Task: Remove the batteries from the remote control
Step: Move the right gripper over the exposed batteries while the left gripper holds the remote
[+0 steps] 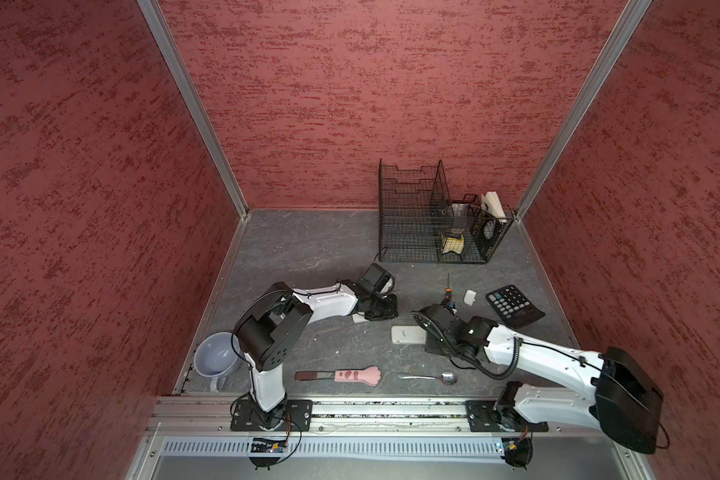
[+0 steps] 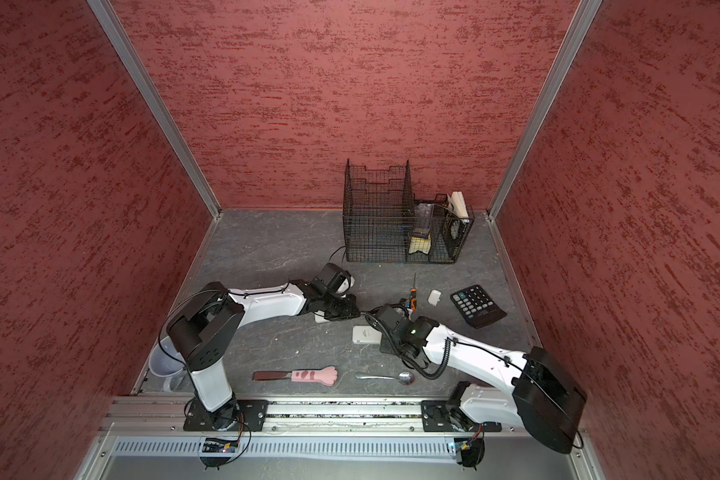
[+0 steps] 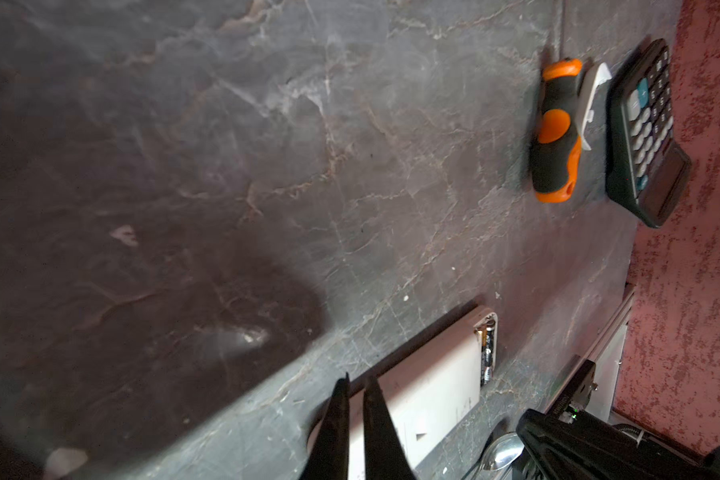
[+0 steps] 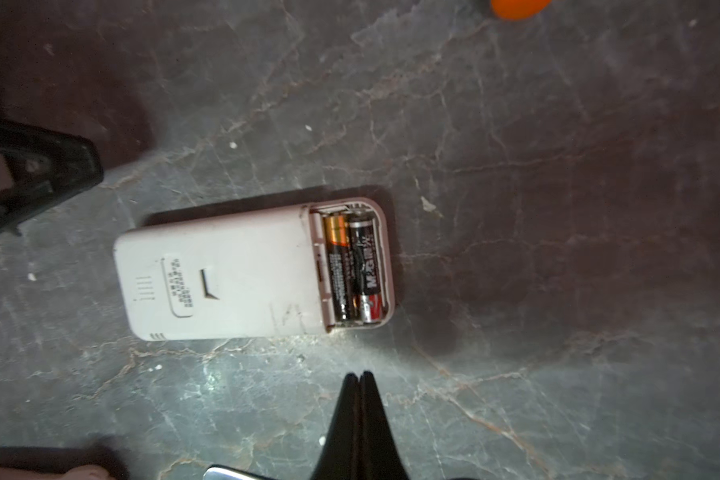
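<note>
Two batteries (image 4: pixel 354 270) lie side by side in the open bay of one white remote (image 4: pixel 225 274), both tools close by.
The remote lies back-up on the tabletop (image 4: pixel 558 208), just ahead of the right tool (image 4: pixel 358 376), whose tips are pressed together on nothing and do not touch it; the battery bay is the end nearest those tips. The left tool (image 3: pixel 356 384) stands off the remote's closed end, its tips all but together with a thin slit between them and nothing seen in it. Beyond the right tool lie one orange-handled screwdriver (image 3: pixel 555 133), one small white cover (image 1: pixel 469 297) and one calculator (image 3: pixel 645 133). One spoon (image 1: pixel 431 377) lies behind the right tool, nearer the arm bases.
</note>
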Controlling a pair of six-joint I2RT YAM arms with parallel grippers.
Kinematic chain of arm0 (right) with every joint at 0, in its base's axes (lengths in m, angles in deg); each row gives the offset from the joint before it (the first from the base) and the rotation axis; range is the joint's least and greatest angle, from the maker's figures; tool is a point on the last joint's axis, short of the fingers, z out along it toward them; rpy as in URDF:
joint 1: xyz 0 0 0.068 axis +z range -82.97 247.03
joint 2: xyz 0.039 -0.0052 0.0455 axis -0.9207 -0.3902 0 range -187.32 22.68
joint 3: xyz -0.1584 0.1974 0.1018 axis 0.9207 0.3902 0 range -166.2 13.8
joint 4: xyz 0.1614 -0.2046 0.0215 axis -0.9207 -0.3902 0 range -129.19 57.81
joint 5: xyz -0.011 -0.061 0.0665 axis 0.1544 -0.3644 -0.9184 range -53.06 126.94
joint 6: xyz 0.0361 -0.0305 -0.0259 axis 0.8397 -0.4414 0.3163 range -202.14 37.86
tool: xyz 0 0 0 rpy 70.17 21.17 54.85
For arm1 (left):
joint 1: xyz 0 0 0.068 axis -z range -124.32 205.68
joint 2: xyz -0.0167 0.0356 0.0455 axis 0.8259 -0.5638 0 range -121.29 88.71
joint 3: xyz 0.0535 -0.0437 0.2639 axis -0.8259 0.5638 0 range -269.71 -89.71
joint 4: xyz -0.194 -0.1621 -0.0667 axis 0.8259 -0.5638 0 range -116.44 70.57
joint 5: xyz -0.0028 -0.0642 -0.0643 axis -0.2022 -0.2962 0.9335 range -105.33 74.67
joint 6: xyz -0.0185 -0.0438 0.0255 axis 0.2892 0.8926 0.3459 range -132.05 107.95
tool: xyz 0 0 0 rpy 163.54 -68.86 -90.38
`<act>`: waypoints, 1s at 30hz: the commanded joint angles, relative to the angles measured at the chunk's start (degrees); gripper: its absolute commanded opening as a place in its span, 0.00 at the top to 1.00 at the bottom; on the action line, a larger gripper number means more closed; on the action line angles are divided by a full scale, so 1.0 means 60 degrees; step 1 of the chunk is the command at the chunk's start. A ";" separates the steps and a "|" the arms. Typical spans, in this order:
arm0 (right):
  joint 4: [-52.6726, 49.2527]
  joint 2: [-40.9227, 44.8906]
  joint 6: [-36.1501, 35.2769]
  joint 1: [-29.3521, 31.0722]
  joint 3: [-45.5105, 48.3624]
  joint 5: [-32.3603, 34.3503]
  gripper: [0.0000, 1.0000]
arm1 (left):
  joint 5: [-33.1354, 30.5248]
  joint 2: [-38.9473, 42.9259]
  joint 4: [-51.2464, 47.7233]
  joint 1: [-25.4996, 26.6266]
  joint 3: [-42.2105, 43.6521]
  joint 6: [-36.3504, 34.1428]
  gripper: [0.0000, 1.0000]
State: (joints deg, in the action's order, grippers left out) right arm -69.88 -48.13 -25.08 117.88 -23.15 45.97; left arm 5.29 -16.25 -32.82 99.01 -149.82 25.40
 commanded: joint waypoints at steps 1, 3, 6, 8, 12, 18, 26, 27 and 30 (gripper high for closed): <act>0.0363 -0.0234 0.0603 0.0175 0.0041 -0.0062 1.00 | -0.0014 -0.0109 0.0058 0.0176 -0.0196 -0.0186 0.89; 0.0593 -0.0353 0.0649 0.0174 0.0188 -0.0085 1.00 | -0.0053 -0.0156 0.0081 0.0225 -0.0183 -0.0151 0.89; 0.0986 -0.0478 0.0728 0.0182 0.0406 -0.0093 1.00 | -0.0021 -0.0187 0.0159 0.0250 -0.0113 -0.0091 0.89; 0.1175 -0.0608 0.0783 0.0180 0.0501 -0.0125 1.00 | -0.0010 -0.0178 0.0184 0.0262 -0.0062 -0.0082 0.89; 0.1565 -0.0836 0.0873 0.0182 0.0728 -0.0223 1.00 | 0.0007 -0.0171 0.0226 0.0271 0.0043 -0.0038 0.89; 0.1913 -0.1091 0.0934 0.0182 0.0771 -0.0113 1.00 | 0.0020 -0.0085 0.0306 0.0279 0.0240 0.0049 0.90; 0.2042 -0.1416 0.0910 0.0166 0.0545 0.0011 1.00 | 0.0034 0.0023 0.0342 0.0301 0.0424 0.0123 0.90; 0.2009 -0.1415 0.0885 0.0158 0.0506 -0.0010 1.00 | 0.0026 0.0045 0.0338 0.0295 0.0438 0.0130 0.90; 0.1749 -0.1310 0.0798 0.0167 0.0362 -0.0132 1.00 | -0.0009 0.0049 0.0309 0.0241 0.0392 0.0145 0.90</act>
State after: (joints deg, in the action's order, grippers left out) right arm -57.16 -55.34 -22.33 118.63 -20.31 45.01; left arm 5.36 -16.69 -31.84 100.65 -147.59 26.06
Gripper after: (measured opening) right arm 0.047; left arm 0.102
